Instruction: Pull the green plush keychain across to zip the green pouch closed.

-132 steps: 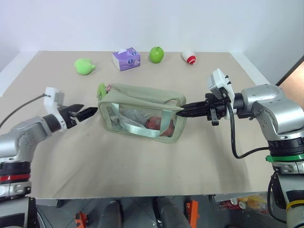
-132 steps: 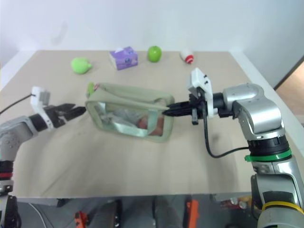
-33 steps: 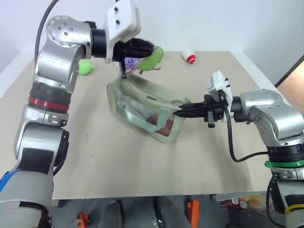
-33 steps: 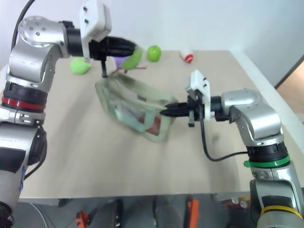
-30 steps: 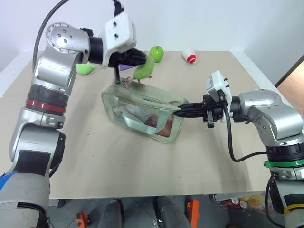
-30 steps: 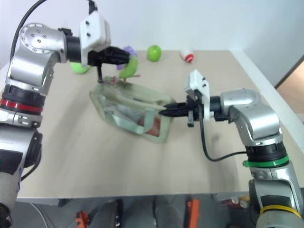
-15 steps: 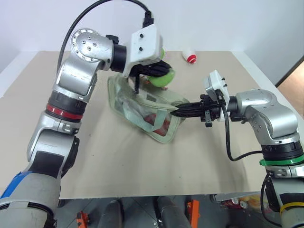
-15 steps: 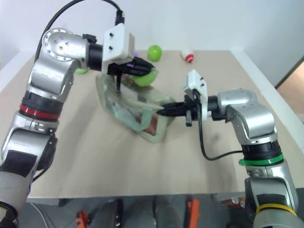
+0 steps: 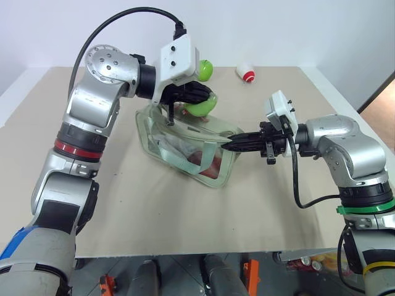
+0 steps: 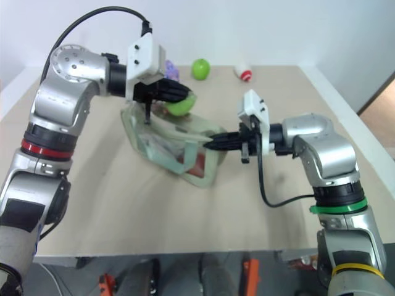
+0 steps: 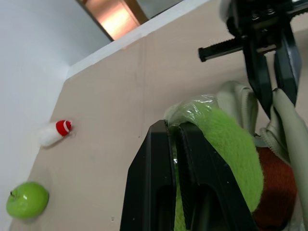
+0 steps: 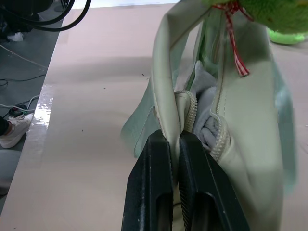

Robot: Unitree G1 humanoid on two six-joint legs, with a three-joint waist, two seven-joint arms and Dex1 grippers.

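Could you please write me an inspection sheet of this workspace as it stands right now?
Surface: beige table, flat and dry.
Job's things: green pouch lying mid-table, tilted, its zipper open at the right end; green plush keychain lifted above its top edge.
Clutter: green apple and a small white and red object at the far edge; a purple item partly hidden behind the left arm.
Hands: left hand shut on the keychain; right hand shut on the pouch's end.
Cables: black cable looping over the left arm, another hanging under the right wrist.
Surroundings: white wall behind.
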